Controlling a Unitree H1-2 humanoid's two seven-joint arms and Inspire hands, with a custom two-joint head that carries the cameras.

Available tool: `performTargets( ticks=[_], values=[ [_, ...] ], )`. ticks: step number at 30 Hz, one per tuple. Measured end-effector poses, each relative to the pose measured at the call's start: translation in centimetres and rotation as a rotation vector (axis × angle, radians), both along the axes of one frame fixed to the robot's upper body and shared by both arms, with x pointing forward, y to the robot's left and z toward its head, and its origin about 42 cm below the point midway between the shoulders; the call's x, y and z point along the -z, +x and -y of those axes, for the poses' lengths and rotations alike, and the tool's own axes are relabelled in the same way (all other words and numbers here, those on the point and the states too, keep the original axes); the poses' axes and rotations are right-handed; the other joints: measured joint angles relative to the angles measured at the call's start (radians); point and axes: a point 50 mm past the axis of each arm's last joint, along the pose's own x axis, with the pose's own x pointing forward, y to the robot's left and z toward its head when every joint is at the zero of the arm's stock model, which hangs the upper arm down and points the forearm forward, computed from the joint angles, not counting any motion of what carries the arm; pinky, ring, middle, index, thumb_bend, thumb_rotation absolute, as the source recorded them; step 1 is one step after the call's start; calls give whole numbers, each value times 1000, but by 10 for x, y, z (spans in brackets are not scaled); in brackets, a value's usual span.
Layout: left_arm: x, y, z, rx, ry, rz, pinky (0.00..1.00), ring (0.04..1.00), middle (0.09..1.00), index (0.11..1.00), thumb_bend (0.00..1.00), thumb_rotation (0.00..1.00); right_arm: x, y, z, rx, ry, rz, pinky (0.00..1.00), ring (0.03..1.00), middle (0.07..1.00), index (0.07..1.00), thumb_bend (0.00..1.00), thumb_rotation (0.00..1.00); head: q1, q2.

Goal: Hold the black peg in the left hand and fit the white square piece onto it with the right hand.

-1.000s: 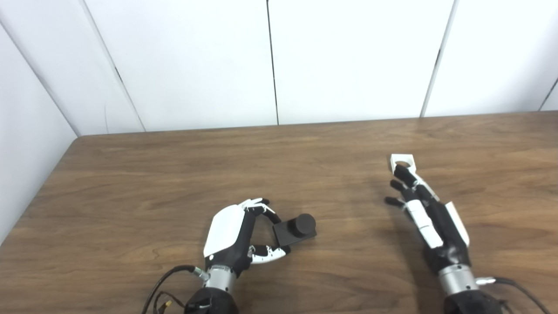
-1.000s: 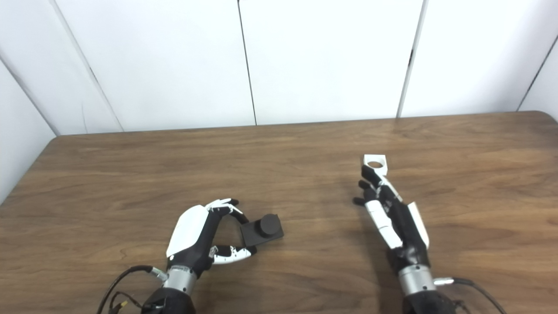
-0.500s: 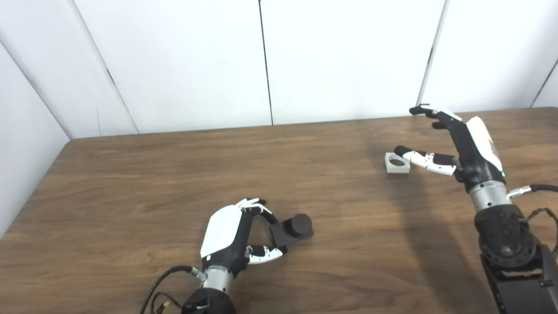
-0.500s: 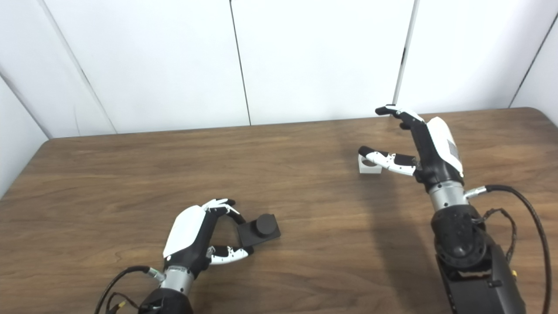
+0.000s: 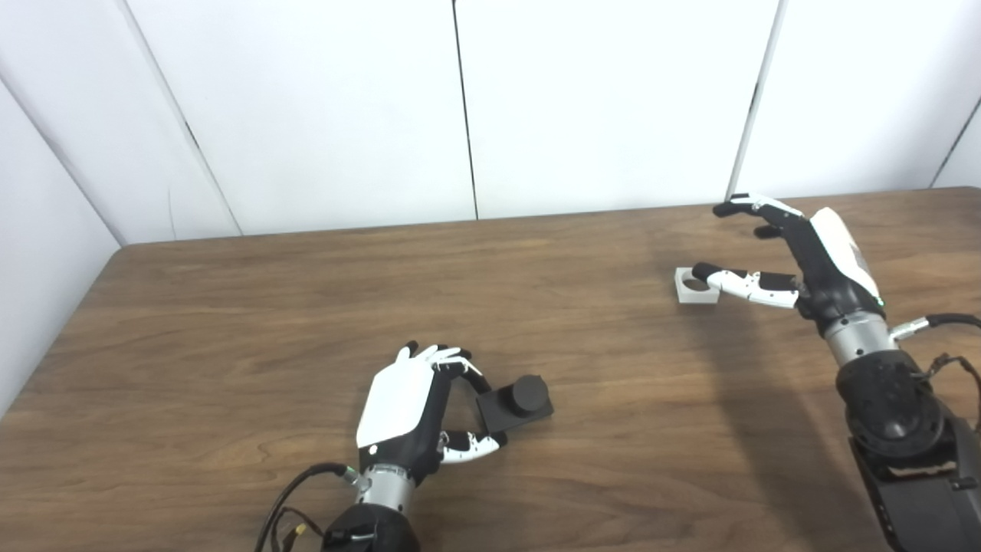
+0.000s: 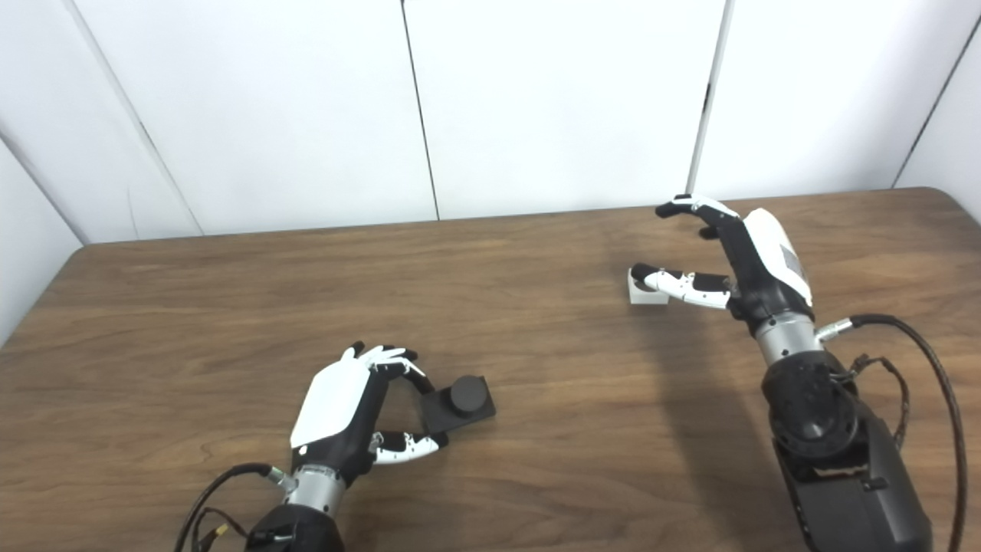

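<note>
The black peg [image 5: 515, 400], a short round stud on a square black base, rests on the wooden table [image 5: 230, 322] near the front middle. My left hand [image 5: 406, 406] lies just left of it, curled fingers and thumb bracketing the base's left edge with a gap in the palm. The white square piece [image 5: 696, 285], with a round hole, sits on the table at the right. My right hand [image 6: 755, 264] hovers open beside it, its thumb stretched over the piece and its fingers [image 6: 690, 208] spread well above and behind.
White wall panels stand behind the table's far edge. The table's left edge and rounded far right corner [image 6: 950, 195] are in view. Cables trail from both wrists near the bottom edge.
My right hand has turned from lying flat toward the white piece to an upright open pose at its right, then dropped slightly. The left hand's fingers have spread a little. The camera has shifted.
</note>
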Motion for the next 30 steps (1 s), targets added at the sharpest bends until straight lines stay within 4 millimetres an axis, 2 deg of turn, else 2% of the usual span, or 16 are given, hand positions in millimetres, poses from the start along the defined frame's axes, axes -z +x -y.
performTargets(
  ticks=[6,15,25,30],
  values=[
    [0,0,-1,0,10,4,1000,927,846,492,489,89,-2,10,3,1,-28,-29,944,989,921,662,764,329,-5,5],
    [-1,2,-1,5,14,-5,1000,930,850,494,490,88,-11,42,11,-10,-128,-99,993,1000,954,658,854,301,-23,14],
    [0,2,-3,4,17,-8,1000,932,847,495,490,87,-28,65,19,-31,-201,-140,991,1000,946,657,854,287,-41,14],
    [0,1,-4,1,13,-11,1000,936,854,496,489,88,-19,69,21,-31,-206,-179,979,1000,963,673,872,291,-41,14]
  ],
)
